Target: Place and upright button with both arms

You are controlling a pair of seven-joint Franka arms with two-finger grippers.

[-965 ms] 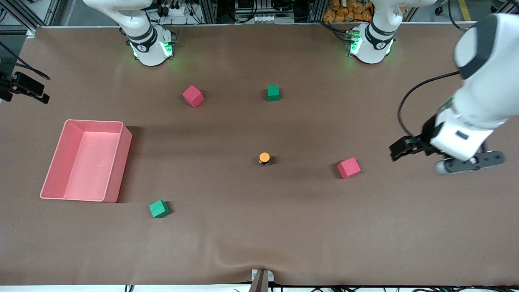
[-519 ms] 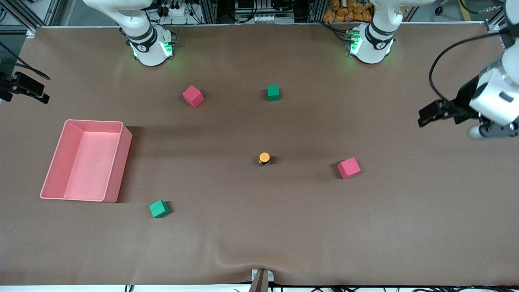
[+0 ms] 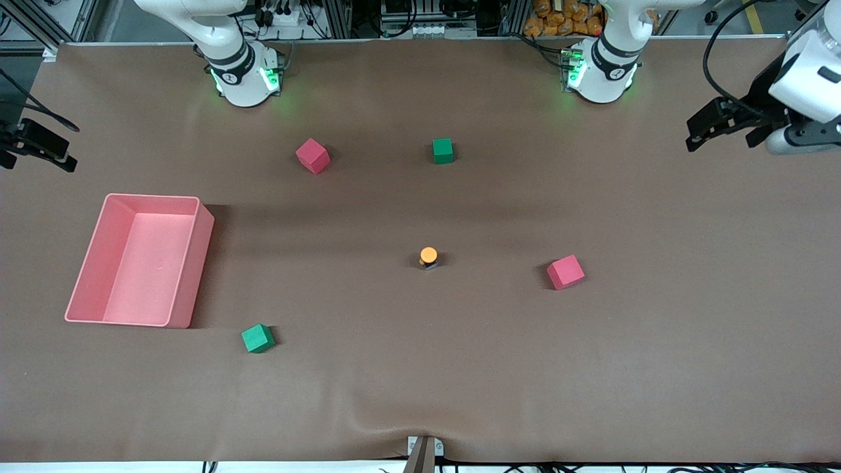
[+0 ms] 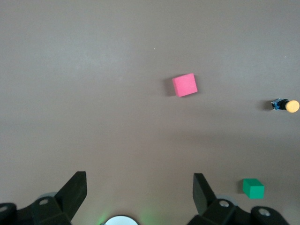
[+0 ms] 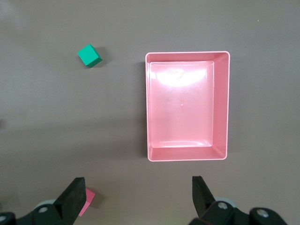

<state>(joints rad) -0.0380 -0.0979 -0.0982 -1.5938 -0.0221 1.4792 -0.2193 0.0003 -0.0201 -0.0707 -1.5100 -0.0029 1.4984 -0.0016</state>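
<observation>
The button [image 3: 428, 256] stands upright on the brown table near its middle, orange cap on top, with nothing touching it. It also shows in the left wrist view [image 4: 286, 105]. My left gripper [image 3: 716, 128] is open and empty, up in the air over the left arm's end of the table, well away from the button; its own view shows the open gripper [image 4: 139, 187]. My right gripper [image 3: 39, 146] is open and empty at the right arm's end of the table, over the mat beside the pink bin; its own view shows it too [image 5: 138, 192].
A pink bin [image 3: 151, 196] sits at the right arm's end, also seen from the right wrist [image 5: 187, 54]. Red cubes [image 3: 566, 272] [image 3: 313, 156] and green cubes [image 3: 443, 150] [image 3: 257, 338] lie scattered around the button.
My left gripper has risen and pulled back from beside the red cube toward the bases' side of the table. The right gripper barely shifted. The button has not moved.
</observation>
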